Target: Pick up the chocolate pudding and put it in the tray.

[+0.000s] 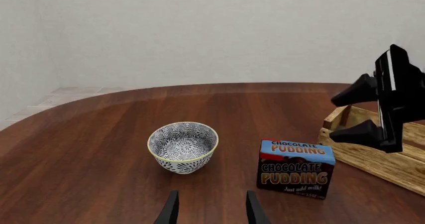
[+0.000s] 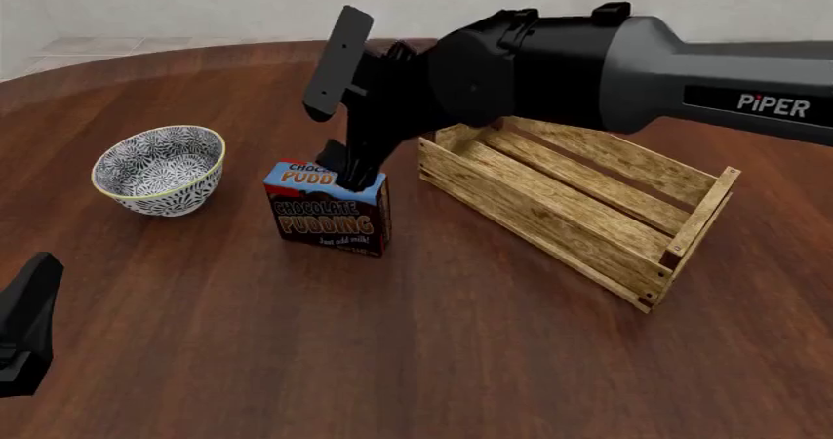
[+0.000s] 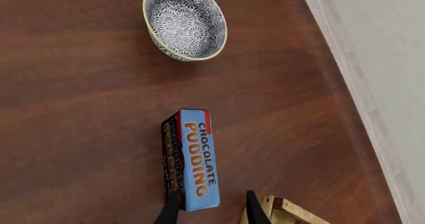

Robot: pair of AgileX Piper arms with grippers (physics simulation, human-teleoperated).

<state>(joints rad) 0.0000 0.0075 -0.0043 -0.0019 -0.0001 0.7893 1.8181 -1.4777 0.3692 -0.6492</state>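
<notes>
Right gripper [image 2: 349, 166], fingers apart, hovers above the upright chocolate pudding [image 2: 328, 208] beside the tray [image 2: 573, 205]; an off-centre descent could topple the carton.

Carton [image 2: 331, 211] reads "CHOCOLATE PUDDING"; right arm [image 2: 729, 73], "PiPER".

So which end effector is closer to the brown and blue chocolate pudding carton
Right. The right end effector hangs just above the carton; the left end effector sits far off at the table's near-left edge.
</notes>
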